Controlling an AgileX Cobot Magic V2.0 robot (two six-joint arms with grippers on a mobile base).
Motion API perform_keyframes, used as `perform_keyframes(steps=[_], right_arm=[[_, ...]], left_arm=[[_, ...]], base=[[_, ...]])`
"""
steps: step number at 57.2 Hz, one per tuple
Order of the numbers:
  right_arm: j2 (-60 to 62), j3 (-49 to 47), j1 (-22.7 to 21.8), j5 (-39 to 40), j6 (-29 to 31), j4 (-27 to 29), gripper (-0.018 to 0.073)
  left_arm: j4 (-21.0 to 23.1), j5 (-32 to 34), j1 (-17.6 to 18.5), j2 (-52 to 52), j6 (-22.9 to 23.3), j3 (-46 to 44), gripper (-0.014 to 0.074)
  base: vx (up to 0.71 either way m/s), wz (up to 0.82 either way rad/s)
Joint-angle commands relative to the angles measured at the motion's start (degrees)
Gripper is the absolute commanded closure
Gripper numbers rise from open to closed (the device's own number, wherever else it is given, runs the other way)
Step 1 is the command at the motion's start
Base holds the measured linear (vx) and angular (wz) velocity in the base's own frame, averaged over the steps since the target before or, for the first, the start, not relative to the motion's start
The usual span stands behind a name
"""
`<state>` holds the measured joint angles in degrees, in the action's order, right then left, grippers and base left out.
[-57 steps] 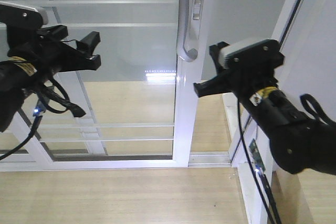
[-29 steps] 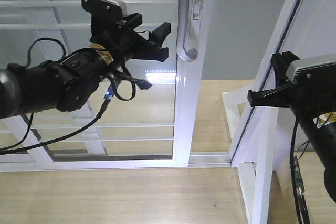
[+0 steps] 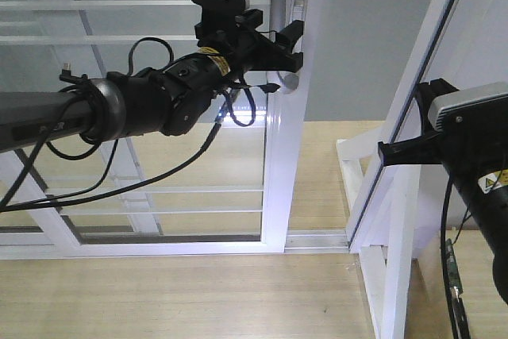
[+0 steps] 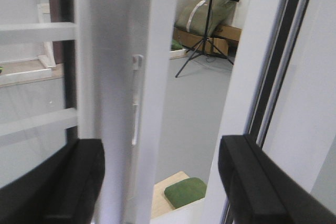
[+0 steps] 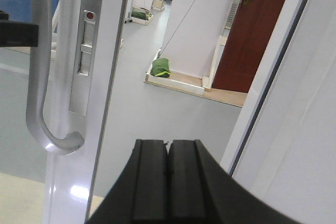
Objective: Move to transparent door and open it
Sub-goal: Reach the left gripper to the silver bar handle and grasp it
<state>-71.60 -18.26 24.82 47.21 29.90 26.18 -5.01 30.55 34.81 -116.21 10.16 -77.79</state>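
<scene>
The transparent door [image 3: 190, 117] is a glass panel with thin white bars in a glossy white frame. On its stile is a curved grey handle [image 3: 283, 81], which also shows in the right wrist view as the handle [image 5: 39, 77] beside a lock plate [image 5: 84, 61]. My left gripper [image 3: 279, 33] is open at the handle's height. In the left wrist view its fingers [image 4: 79, 182] stand either side of the white stile [image 4: 157, 103]. My right gripper [image 3: 394, 151] is shut on nothing and hangs apart, right of the door, near the frame post.
Right of the stile there is a gap onto a grey floor. A slanted white frame post [image 3: 413, 117] and a white wall [image 3: 484, 37] stand to the right, close to my right arm. Beyond are a red door [image 5: 257, 24], a green cushion [image 4: 184, 192] and a tripod [image 4: 207, 51].
My left arm has swept right from the far left to the door handle, its gripper still open. My right arm has drawn back to the right, away from the stile.
</scene>
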Motion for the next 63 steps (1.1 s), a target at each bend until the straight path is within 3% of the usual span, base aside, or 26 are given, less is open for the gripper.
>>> perform_keyframes(steps=[1, 21, 38, 63], right_arm=[[1.4, -1.3, -0.3, 4.1, 0.7, -0.1, 0.0568], [1.4, -1.3, -0.3, 4.1, 0.7, 0.3, 0.0568], [1.4, -1.3, -0.3, 4.1, 0.7, 0.3, 0.0568], [1.4, -1.3, -0.3, 4.0, 0.7, 0.3, 0.0568]], left_arm=[[0.4, 3.5, 0.7, 1.5, -0.8, -3.9, 0.0037], [8.5, 0.6, 0.7, -0.3, -9.4, -6.2, 0.0037], [10.0, 3.2, -0.5, -1.1, -11.4, -7.8, 0.0037], [9.5, -4.6, -0.5, -6.7, -12.8, -20.0, 0.0037]], base=[[0.00, 0.00], [0.00, 0.00], [0.00, 0.00], [0.00, 0.00]])
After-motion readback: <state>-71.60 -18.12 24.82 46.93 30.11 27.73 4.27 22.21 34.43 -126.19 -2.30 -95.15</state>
